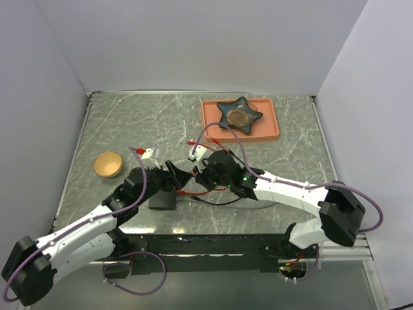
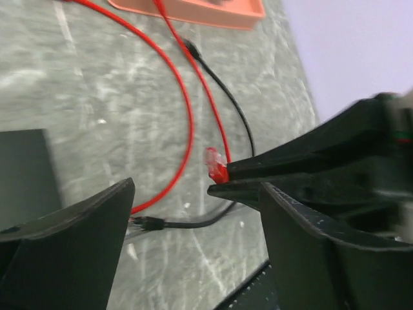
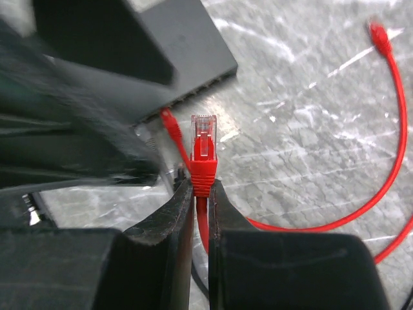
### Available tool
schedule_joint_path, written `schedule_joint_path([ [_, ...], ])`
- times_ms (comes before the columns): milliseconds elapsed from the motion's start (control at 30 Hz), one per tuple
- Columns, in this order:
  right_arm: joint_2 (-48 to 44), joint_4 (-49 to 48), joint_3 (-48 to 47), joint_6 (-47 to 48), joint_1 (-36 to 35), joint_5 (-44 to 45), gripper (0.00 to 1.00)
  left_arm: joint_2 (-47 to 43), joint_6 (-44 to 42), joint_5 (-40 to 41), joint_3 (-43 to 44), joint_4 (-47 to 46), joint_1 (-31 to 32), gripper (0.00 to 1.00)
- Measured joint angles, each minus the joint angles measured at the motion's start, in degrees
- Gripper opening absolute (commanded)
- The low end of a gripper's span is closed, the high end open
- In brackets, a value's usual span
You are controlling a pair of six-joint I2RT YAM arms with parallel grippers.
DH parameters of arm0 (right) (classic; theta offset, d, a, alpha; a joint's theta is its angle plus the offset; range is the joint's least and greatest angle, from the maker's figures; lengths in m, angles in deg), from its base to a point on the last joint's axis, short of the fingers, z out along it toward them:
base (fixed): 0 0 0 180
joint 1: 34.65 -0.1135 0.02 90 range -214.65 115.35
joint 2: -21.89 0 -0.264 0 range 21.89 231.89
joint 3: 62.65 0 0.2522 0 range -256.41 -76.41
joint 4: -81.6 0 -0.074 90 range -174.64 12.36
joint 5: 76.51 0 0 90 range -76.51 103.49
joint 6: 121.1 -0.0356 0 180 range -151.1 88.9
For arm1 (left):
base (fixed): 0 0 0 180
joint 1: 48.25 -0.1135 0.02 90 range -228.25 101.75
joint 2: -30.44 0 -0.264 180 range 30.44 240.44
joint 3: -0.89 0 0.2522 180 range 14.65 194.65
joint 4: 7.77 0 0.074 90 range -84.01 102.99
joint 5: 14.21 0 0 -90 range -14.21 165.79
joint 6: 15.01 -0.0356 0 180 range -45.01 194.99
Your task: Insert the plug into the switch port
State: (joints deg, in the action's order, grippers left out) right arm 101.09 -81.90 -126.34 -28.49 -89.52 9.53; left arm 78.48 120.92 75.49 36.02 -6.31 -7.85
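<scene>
The switch, a flat black box, lies on the table below my left gripper. In the right wrist view the switch is at the upper left, its socket row facing the plug. My right gripper is shut on the red boot of the plug. The plug's clear tip is high above the table, well clear of the sockets. My left gripper is open with nothing between its fingers, just beside the held plug. My right gripper sits close to the left one.
The red cable loops across the marble table; another red end lies by the switch's socket edge. A black cable runs nearby. An orange tray with a dark star dish stands at the back. A wooden bowl sits left.
</scene>
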Motion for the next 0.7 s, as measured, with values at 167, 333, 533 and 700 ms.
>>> schedule_joint_path([
  [167, 6.08, 2.14, -2.71, -1.16, 0.15, 2.03, 0.00, -7.34, 0.15, 5.29, 0.02, 5.42, -0.44, 0.86],
  [333, 12.13, 4.39, -6.75, -3.15, 0.33, 3.58, 0.00, -11.58, 0.44, 9.55, 1.07, 12.02, -2.71, 0.86],
  [533, 22.32, 9.38, -16.50, -5.38, 0.57, 4.48, 0.00, -7.67, 1.95, 9.09, 3.15, 19.12, -10.27, 0.88],
  [700, 27.10, 12.44, -19.10, -6.80, 0.63, 4.31, 0.00, 0.04, 3.37, 5.62, 2.93, 20.76, -18.36, 0.89],
])
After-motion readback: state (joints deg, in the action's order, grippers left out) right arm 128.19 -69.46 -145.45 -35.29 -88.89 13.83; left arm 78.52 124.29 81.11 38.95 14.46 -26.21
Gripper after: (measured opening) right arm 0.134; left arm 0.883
